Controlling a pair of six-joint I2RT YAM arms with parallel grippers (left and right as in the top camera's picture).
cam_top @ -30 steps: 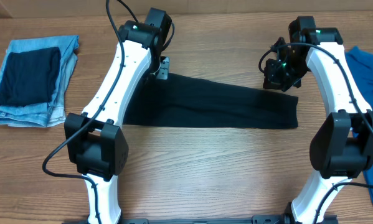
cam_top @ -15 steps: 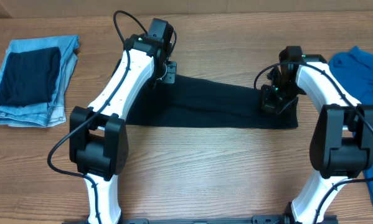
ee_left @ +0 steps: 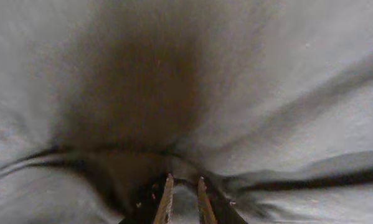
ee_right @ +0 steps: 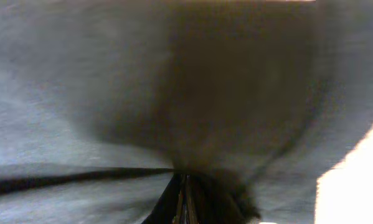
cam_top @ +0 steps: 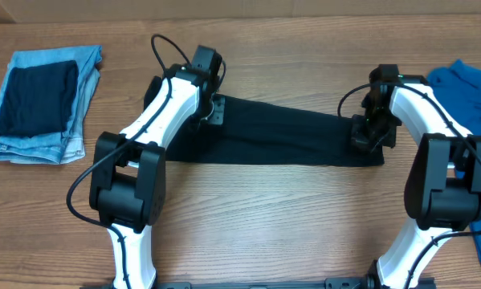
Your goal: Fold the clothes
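My left claw (ee_left: pixel 184 200) is nearly closed and my right claw (ee_right: pixel 186 199) fully closed, each at the black T-shirt (cam_top: pixel 288 138) without holding it

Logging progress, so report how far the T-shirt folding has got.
Done: the black T-shirt already lies folded into a long band across the wooden table. In hand: the left gripper is at its left part and the right gripper presses on its right end, neither holding it; fabric puckers toward both sets of fingertips in the wrist views. Left: probably shorter folds, to make a compact stack like the folded jeans.
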